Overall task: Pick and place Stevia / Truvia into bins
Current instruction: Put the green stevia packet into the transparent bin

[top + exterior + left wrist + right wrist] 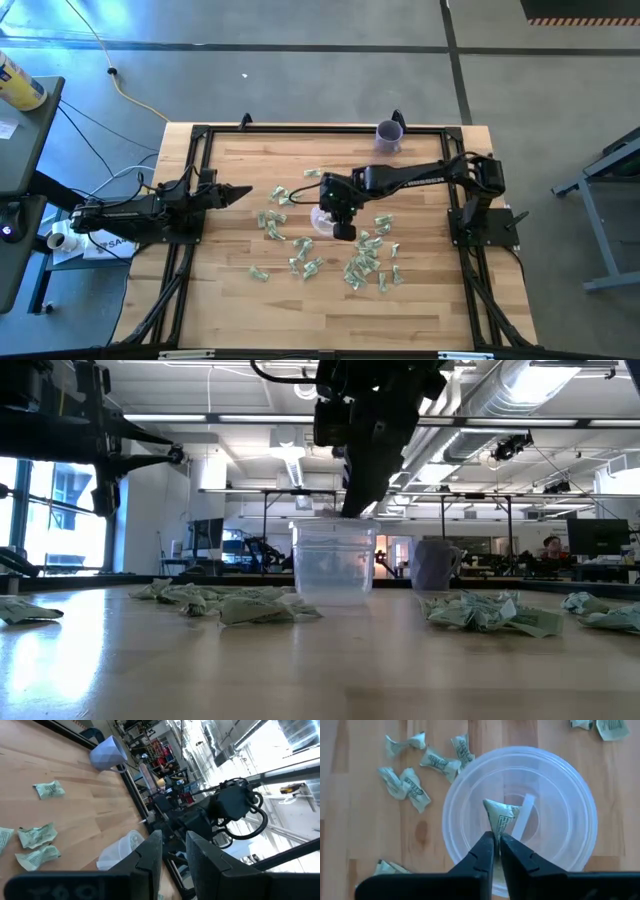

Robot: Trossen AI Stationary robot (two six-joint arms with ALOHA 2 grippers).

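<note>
Many crumpled pale green and white sachets (365,262) lie scattered on the wooden table, also around the cup in the right wrist view (406,784). The clear plastic cup (322,222) stands upright mid-table (333,565). My right gripper (497,840) hangs just above the cup's mouth (520,815), shut on one sachet (501,817). A white strip (521,822) lies inside the cup. My left gripper (240,192) waits raised at the table's left side, holding nothing, its fingers a narrow gap apart (173,845). My right gripper pinches one sachet by its lower end (498,831) between the two fingertips, coming from above and pointing down. The sachet is lifted clear and its free end sticks out past the fingertips, over the inside of the cup.
A pale purple cup (388,133) stands at the table's far edge, right of centre (435,565). A black frame (200,135) borders the table. Sachets lie in clusters left of the clear cup (275,222) and toward the near right; the near edge is bare wood.
</note>
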